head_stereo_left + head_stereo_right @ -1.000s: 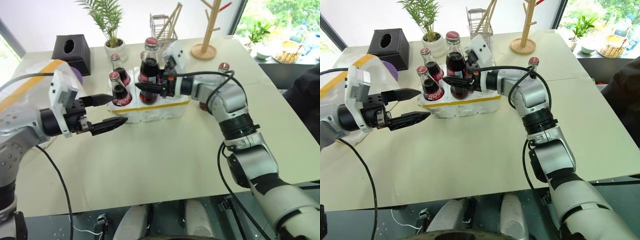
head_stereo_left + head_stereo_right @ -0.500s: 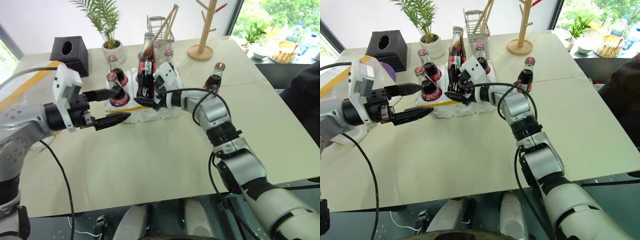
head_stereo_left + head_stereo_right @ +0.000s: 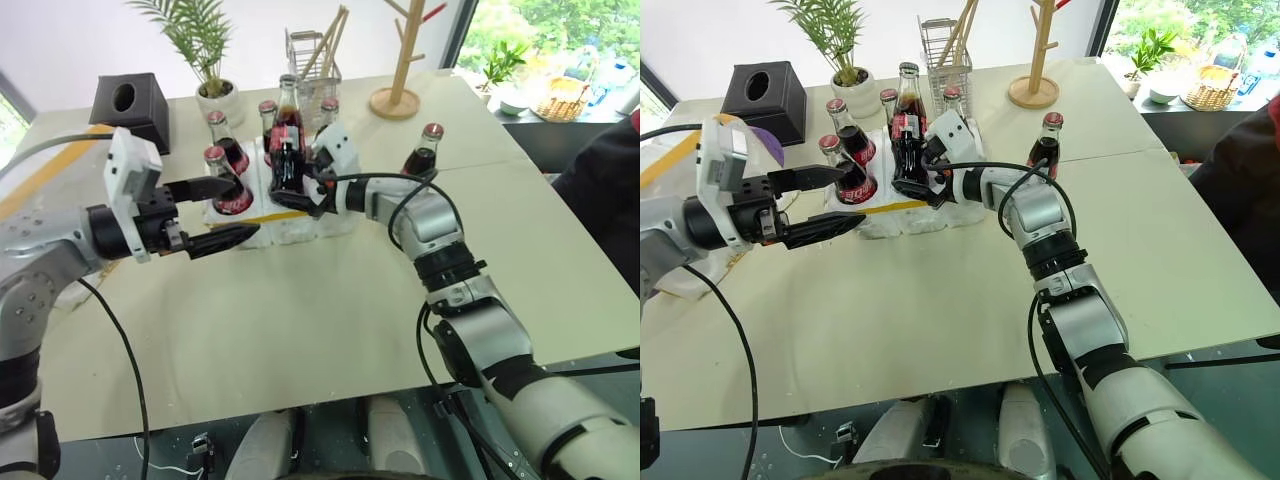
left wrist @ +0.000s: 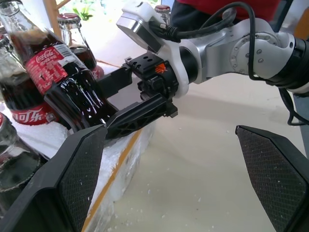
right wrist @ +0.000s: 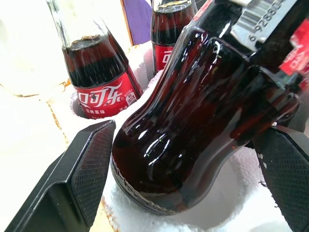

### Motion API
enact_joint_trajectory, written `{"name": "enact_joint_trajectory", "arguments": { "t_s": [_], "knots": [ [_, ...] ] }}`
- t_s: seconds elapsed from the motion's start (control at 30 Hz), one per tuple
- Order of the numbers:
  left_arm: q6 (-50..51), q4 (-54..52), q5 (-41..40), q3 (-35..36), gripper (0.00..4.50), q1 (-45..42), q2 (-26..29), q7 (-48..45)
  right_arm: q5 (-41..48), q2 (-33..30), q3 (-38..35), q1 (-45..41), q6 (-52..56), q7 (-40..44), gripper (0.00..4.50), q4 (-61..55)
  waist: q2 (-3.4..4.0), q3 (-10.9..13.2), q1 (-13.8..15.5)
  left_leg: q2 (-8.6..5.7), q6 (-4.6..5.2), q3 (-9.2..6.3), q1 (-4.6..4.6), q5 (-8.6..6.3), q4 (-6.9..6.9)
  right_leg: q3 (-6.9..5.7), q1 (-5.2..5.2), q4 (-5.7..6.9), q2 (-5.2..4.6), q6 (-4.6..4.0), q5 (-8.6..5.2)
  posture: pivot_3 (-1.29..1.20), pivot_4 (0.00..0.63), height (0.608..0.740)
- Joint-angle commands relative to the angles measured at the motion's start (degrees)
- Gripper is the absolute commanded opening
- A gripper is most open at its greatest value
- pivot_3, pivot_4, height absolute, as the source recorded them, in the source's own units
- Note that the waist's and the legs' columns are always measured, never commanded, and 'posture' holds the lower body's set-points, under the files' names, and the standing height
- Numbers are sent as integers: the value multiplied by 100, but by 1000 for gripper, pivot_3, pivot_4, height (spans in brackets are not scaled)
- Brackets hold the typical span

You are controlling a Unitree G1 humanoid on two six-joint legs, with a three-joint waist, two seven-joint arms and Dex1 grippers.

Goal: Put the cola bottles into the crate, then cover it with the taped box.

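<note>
The crate (image 3: pixel 318 224), a low white foam block with a thin yellow band, stands mid-table. Three cola bottles (image 3: pixel 218 184) (image 3: pixel 225 148) (image 3: pixel 329 112) stand in its wells, and a fourth peeks up at the back (image 3: pixel 267 112). Another bottle (image 5: pixel 203 111) leans in a front well. My right gripper (image 3: pixel 290 187) is open, one finger on each side of that bottle's lower body. One more bottle (image 3: pixel 422 152) stands on the table right of the crate. My left gripper (image 3: pixel 222 213) hovers open, left of the crate's front. The taped box (image 3: pixel 668 158) shows at the far left, mostly hidden by my left arm.
Behind the crate stand a black tissue box (image 3: pixel 128 100), a potted plant (image 3: pixel 207 62), a wire basket (image 3: pixel 312 62) with sticks and a wooden peg tree (image 3: pixel 398 70). A person's dark sleeve (image 3: pixel 605 160) is at the right edge. Bare tabletop lies in front of the crate.
My right gripper lowered its bottle from above the crate into a front well and opened its fingers. The left gripper held still. The camera view has shifted.
</note>
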Motion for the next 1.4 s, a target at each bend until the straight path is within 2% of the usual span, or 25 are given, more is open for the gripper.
{"name": "enact_joint_trajectory", "arguments": {
  "t_s": [0.03,0.23,0.47,0.57,0.6,0.7,0.87,1.0,1.17,1.2,1.23,1.33,1.4],
  "knots": [
    [-153,-137,66,81,4500,21,71,-26,439,175,-489,-539,355,-22,4447,12,0,0,-9,1,0,2,0,0,-2,1,-2,0,0,0,0,0,150,740],
    [-201,-169,115,21,4500,50,9,-25,793,271,-1141,-1259,1063,-255,4447,850,-1,-1,-9,6,-17,9,-1,11,-42,9,-32,2,3,-18,4,0,150,740],
    [-253,-213,129,27,4500,122,-8,0,668,376,-1146,-1568,1209,-205,4447,1450,-1,0,-27,11,-18,13,-7,12,-53,10,-48,9,4,-31,5,0,150,740],
    [-254,-259,114,63,4500,176,-2,20,604,432,-1090,-1607,1123,-166,3619,1561,-1,0,-16,11,-19,14,-7,12,-52,10,-49,9,4,-31,5,0,150,740],
    [-251,-271,108,73,4500,191,1,25,591,446,-1075,-1611,1104,-142,3060,1557,-1,-1,-14,10,-19,14,-9,12,-50,10,-50,9,4,-31,5,0,150,740],
    [-237,-316,85,110,4500,242,8,47,605,458,-1074,-1599,1140,-70,1948,1368,-7,-4,-19,8,-18,14,-9,12,-47,10,-48,13,4,-32,6,0,150,740],
    [-224,-329,71,131,4500,266,22,60,475,290,-736,-1260,1140,122,1948,471,-6,-3,-148,15,-18,13,-14,12,-58,11,-59,17,6,-32,6,0,150,740],
    [-248,-243,105,86,4500,191,31,24,702,91,-579,-824,1733,223,1948,-621,-6,-3,-137,13,-17,13,-17,11,-57,10,-59,17,5,-32,6,0,150,740],
    [-340,-69,235,-66,4500,1,9,-66,669,198,-528,-628,1648,124,1948,-887,-6,-4,-139,11,-16,13,-18,10,-57,10,-58,15,5,-32,6,0,150,740],
    [-345,-44,246,-90,4500,-46,0,-72,640,243,-533,-636,1596,75,2696,-827,-6,-4,-147,11,-16,14,-18,10,-57,10,-59,15,5,-32,6,0,150,740],
    [-353,-21,252,-111,4500,-79,-4,-75,619,267,-532,-644,1560,51,2925,-783,-6,-4,-151,12,-16,14,-17,11,-57,10,-60,16,6,-32,6,0,150,740],
    [-367,0,261,-150,4500,-121,-3,-86,586,293,-422,-547,1535,110,4335,-880,-6,-4,-141,13,-17,15,-17,11,-55,10,-60,16,6,-32,6,0,150,740],
    [-365,-2,261,-155,4500,-123,1,-94,588,286,-371,-501,1543,147,4335,-924,-7,-4,-119,11,-17,14,-17,11,-47,10,-56,16,5,-32,6,0,150,740]
  ]
}}
